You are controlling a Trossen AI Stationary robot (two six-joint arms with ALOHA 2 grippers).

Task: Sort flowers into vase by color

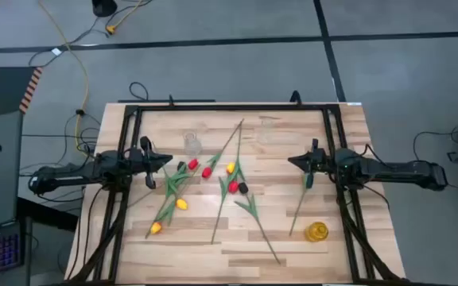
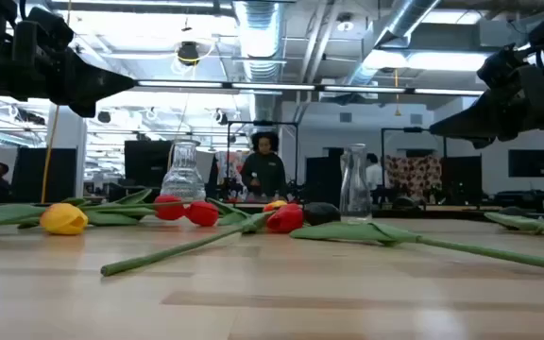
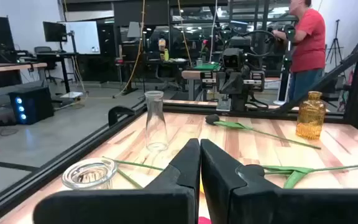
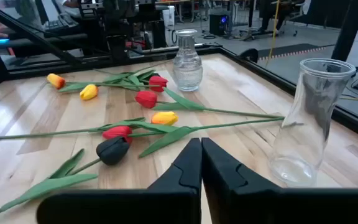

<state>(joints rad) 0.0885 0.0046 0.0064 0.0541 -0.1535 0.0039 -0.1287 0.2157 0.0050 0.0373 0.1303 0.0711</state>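
Several artificial tulips lie flat on the wooden table between my two arms. In the high view, yellow buds (image 1: 181,204), red buds (image 1: 207,171) and two near-black buds (image 1: 242,188) form a loose heap. One more tulip (image 1: 300,202) lies apart under my right arm. A squat clear vase (image 1: 192,143) and a tall clear carafe (image 1: 267,127) stand toward the far edge. An amber vase (image 1: 317,231) stands near the right front. My left gripper (image 1: 168,161) hovers shut left of the heap. My right gripper (image 1: 291,161) hovers shut to its right.
A dark metal frame (image 1: 229,107) runs around the table's edges. The front middle of the tabletop (image 1: 213,254) is bare wood. In the left wrist view a person in a red shirt (image 3: 303,37) stands beyond the table; another person (image 2: 264,170) shows far off in the low view.
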